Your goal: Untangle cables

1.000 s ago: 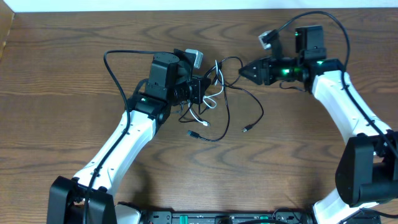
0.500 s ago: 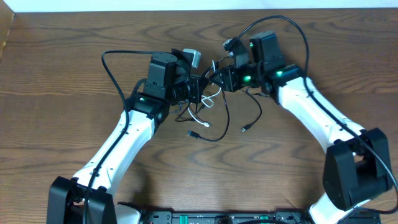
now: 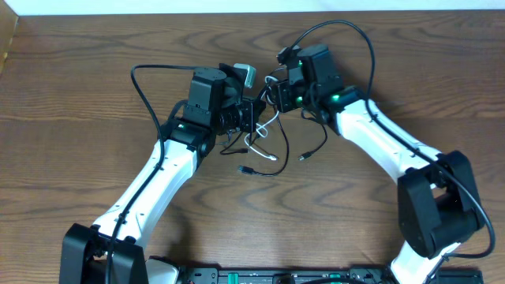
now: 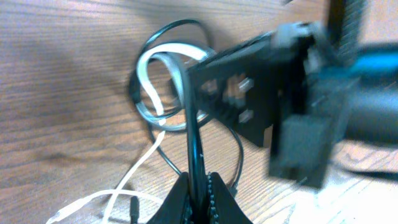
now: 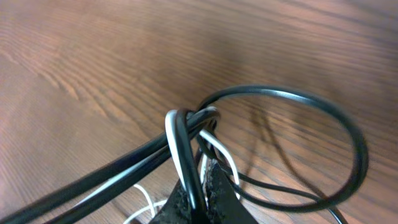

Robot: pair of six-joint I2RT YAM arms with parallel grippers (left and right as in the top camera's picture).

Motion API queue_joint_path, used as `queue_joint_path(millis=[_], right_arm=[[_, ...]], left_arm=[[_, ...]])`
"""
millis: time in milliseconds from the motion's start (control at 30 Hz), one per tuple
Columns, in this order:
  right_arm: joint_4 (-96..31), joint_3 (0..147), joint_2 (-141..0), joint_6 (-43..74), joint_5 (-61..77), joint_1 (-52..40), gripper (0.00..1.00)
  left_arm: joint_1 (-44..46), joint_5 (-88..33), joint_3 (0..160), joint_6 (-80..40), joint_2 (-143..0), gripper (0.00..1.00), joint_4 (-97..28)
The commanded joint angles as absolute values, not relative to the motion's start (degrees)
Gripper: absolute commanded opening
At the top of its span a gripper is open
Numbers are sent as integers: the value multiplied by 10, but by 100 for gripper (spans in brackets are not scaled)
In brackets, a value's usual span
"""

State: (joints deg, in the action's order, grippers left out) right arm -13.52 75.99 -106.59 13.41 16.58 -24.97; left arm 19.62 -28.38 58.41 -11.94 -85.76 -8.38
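The cables (image 3: 267, 132), two black and one white, hang tangled above the wooden table between the two arms. Black plug ends are at the front (image 3: 243, 169) and front right (image 3: 303, 158). My left gripper (image 3: 254, 117) is shut on a black cable (image 4: 191, 134), which rises from the jaws toward a black-and-white loop (image 4: 149, 81). My right gripper (image 3: 273, 96) meets the tangle from the right. In the right wrist view it (image 5: 200, 180) is shut on a black strand (image 5: 181, 146) with a white strand beside it. A wide black loop (image 5: 348, 134) hangs past it.
The arms' own thicker black cables arch over the table at the left (image 3: 142, 87) and at the back right (image 3: 347, 28). The right gripper's black body (image 4: 267, 93) fills the upper right of the left wrist view. The table's far edge (image 3: 237, 11) runs close behind.
My right arm swung left from the table's right side to the tangle and closed on a black cable. The right black cable end shifted slightly left, the white end right. The left arm stayed put.
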Motion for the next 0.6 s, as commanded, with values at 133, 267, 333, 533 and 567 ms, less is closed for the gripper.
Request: queue_joint_path(millis=[133,267,333,533,567], right_arm=[[-221,761,-916,127,171,-124,1],[-249,761,-876,128,295,-11,1],[-247,761,-876,137,340,26,1],[-263,761,-878,160,340,92,1],[-271,761,-878,163,331,101,1]], left_arm=[[197,-223,589,-114,-850,8,-112],[196,-119,589,-114,-850,7,-144],[196,-81,589,-115,-850,7,-166],[177,-53,589,-116,-850,7,-213],[171,-53,589,-116,-850,7,-217]])
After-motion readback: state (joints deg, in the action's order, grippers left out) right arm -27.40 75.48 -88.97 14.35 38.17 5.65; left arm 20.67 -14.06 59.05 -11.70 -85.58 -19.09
